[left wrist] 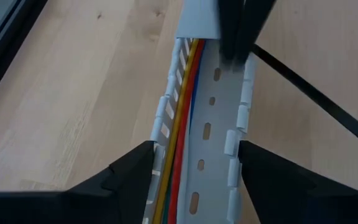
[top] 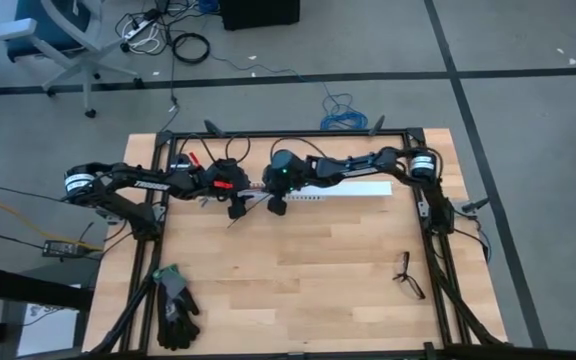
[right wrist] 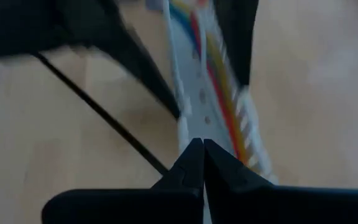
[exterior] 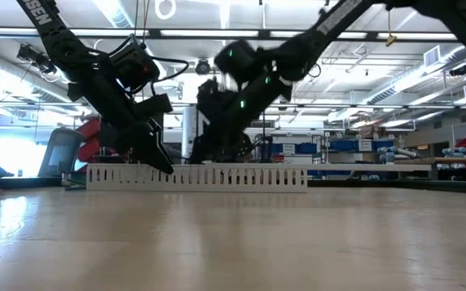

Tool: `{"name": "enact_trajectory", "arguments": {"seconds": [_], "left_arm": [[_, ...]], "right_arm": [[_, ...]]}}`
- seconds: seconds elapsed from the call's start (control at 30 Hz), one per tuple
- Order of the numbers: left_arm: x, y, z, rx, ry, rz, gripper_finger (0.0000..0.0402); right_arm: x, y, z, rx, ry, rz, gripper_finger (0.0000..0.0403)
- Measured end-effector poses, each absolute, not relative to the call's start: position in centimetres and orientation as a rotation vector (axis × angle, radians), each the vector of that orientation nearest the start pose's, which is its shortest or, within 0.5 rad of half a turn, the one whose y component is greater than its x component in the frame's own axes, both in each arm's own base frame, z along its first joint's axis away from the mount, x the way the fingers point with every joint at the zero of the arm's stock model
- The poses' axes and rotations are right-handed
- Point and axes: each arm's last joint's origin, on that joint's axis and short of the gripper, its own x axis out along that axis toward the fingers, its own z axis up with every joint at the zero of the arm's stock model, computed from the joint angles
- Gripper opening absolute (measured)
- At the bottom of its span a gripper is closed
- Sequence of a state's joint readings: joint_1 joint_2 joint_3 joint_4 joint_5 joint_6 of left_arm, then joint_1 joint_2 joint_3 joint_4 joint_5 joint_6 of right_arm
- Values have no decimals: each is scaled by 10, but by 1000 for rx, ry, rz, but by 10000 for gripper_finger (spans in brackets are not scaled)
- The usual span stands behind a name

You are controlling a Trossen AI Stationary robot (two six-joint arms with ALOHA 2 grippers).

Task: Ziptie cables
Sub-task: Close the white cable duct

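A long white slotted channel [top: 343,190] lies along the far half of the table. The cables [left wrist: 182,118], thin yellow, orange, red and blue wires, run inside it along one wall. My left gripper [left wrist: 196,149] straddles the channel's left end. My right gripper [right wrist: 202,146] is shut and hovers over the channel just beyond, facing the left one. The thin black ziptie [left wrist: 316,96] runs from its fingertips out over the bare wood toward the table's near left. My left gripper has one finger [left wrist: 145,165] against each outer side wall [left wrist: 161,134] of the channel, lying across it and slanting down from the table's left. The channel stays flat on the table. My right gripper pinches the ziptie at one end [left wrist: 258,53] between its shut fingertips, slanting down from the table's right. The strip sticks out straight to one side; its own fingers hide the exact spot.
A black frame rail [top: 298,133] edges the table. Black gloves [top: 175,310] lie at the near left and spectacles [top: 408,275] at the near right. The middle of the wooden top between them is bare. A blue coiled cable [top: 343,113] lies on the floor beyond.
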State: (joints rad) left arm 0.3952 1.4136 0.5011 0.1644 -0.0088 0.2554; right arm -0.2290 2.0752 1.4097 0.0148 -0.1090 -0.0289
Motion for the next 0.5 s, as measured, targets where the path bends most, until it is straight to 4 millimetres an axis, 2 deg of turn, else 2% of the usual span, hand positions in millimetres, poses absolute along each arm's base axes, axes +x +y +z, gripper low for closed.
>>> {"name": "enact_trajectory", "arguments": {"seconds": [0.1,0.17,0.33,0.4,0.5], "left_arm": [[228,96,141,96,782,289,239],[228,96,141,96,782,290,239],[228,96,141,96,781,292,239],[227,96,141,100,786,299,239],[227,96,141,101,792,302,239]], "right_arm": [[432,-97,200,56,641,-141,0],[423,-96,203,71,686,-167,0],[408,-98,184,184,810,-210,0],[412,-102,166,227,829,-188,0],[430,-107,148,272,754,-96,0]]}}
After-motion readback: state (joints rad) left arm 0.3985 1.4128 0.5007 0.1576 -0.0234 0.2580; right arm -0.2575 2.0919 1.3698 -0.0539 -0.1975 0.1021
